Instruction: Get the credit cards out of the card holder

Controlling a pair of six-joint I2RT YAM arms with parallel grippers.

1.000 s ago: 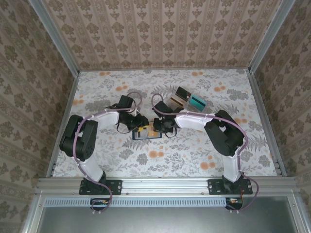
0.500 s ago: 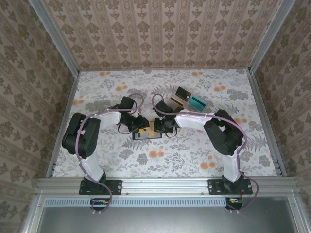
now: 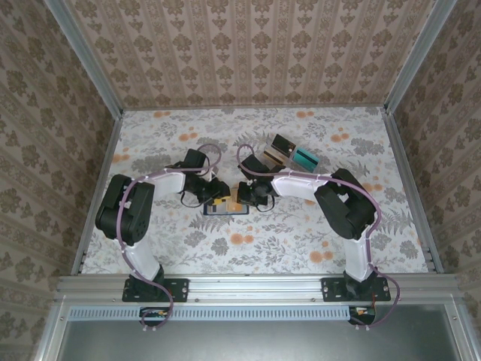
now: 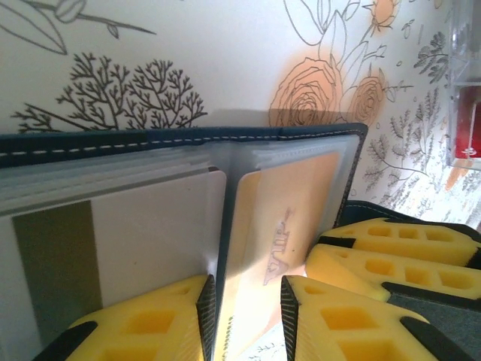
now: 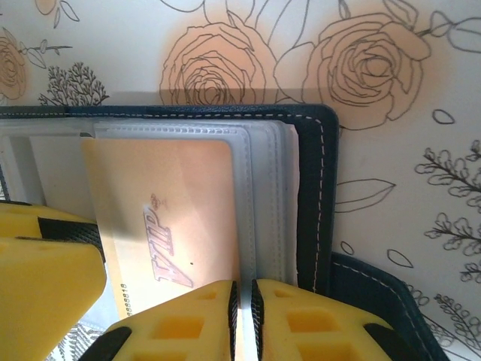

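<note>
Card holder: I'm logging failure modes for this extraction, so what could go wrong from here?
The right gripper has its jaws on just the clear sleeve edge of the card holder; that thin pinch could slip. The left gripper straddles the sleeve leaf holding the tan-orange card; a pull might drag sleeve and holder along, not the card alone.

The holder (image 5: 319, 188) is showing a matt, stitched navy cover and frosted plastic sleeves; the card (image 5: 173, 218) is looking smooth.
</note>
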